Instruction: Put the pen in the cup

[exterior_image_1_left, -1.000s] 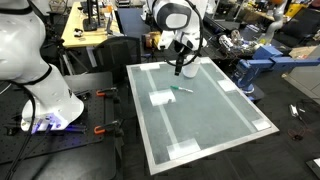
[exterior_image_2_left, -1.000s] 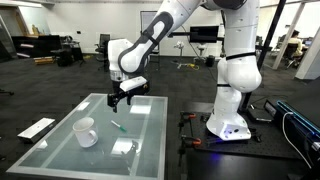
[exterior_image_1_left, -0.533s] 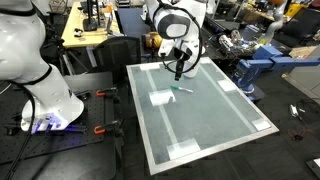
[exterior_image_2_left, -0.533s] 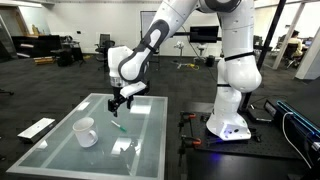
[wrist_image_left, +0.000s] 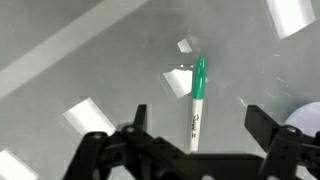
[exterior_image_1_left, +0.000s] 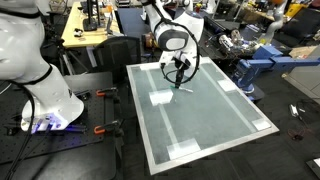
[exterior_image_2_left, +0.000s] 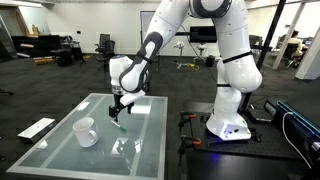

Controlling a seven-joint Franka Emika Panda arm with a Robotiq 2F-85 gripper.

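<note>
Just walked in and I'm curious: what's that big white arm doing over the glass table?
The robot arm's gripper hangs low over a green pen lying flat on the glass table. Its jaws are open on either side of the pen and not yet gripping it. A white cup stands apart on the same table.

Bright, even overhead light; the glossy table (exterior_image_2_left: 145,155) carries pale reflections. In the wrist view the gripper (wrist_image_left: 197,125) looks dark and blurred.

cup (wrist_image_left: 310,112) mostly off-frame, rt edge
</note>
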